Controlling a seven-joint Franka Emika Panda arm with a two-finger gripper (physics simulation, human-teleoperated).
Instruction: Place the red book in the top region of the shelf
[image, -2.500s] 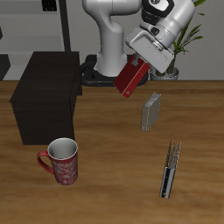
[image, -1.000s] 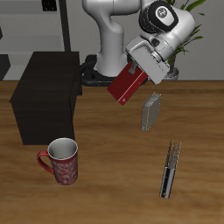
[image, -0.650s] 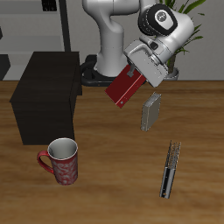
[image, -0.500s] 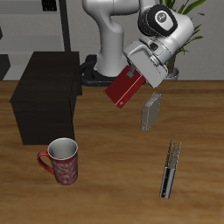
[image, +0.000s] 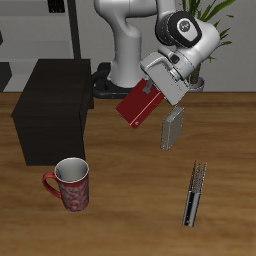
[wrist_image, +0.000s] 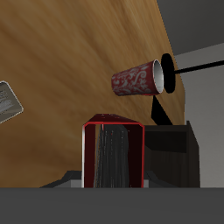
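Observation:
The red book (image: 138, 103) hangs tilted in the air above the table, held in my gripper (image: 153, 90), which is shut on its upper end. In the wrist view the red book (wrist_image: 114, 153) shows end-on, with a red cover and dark page edge between my jaws. The shelf (image: 52, 107) is the dark boxy cabinet standing on the table beside the held book, some way off; its flat top is bare. It also shows in the wrist view (wrist_image: 175, 149) as a dark block.
A red patterned mug (image: 70, 184) stands in front of the shelf near the table's front edge; it shows in the wrist view (wrist_image: 138, 79) too. A grey book (image: 173, 128) stands upright below my gripper. A thin black book (image: 193, 194) stands nearer the front edge.
My gripper has carried the red book a short way toward the shelf and slightly lower, tilting it further. Nothing else has moved.

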